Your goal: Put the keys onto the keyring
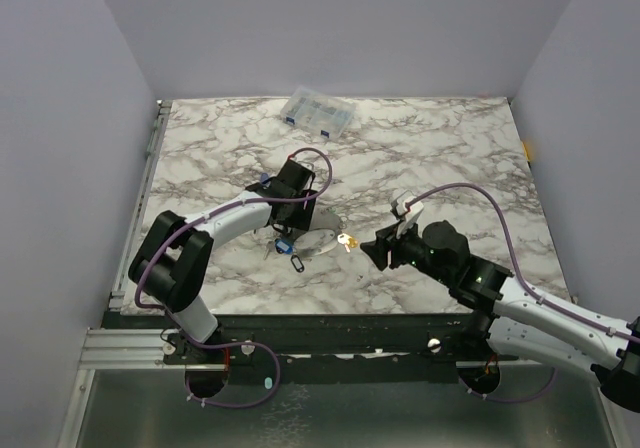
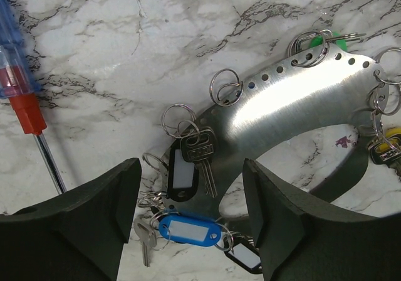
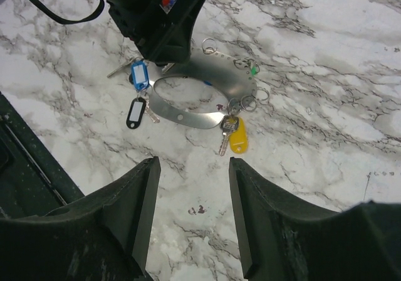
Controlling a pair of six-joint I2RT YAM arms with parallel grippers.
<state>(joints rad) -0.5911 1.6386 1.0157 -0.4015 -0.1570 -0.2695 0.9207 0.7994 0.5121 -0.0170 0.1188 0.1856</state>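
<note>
The keyring [image 2: 294,105] is a wide flat grey metal hoop with punched holes, lying on the marble; it also shows in the top view [image 1: 322,240] and the right wrist view [image 3: 188,115]. Keys lie around it: a black tag with a key [image 2: 182,174], a blue tag [image 2: 188,229], a second black tag [image 2: 249,256], a green tag [image 2: 326,41] and a yellow tag [image 3: 239,137]. My left gripper [image 2: 191,215] is open and empty, just above the blue and black tags. My right gripper [image 3: 193,193] is open and empty, short of the yellow tag.
A red-and-blue screwdriver [image 2: 25,105] lies left of the keys. A clear compartment box [image 1: 318,114] stands at the back of the table. Loose small split rings [image 2: 225,85] sit at the hoop's edge. The left arm [image 3: 156,11] hangs over the hoop's far side.
</note>
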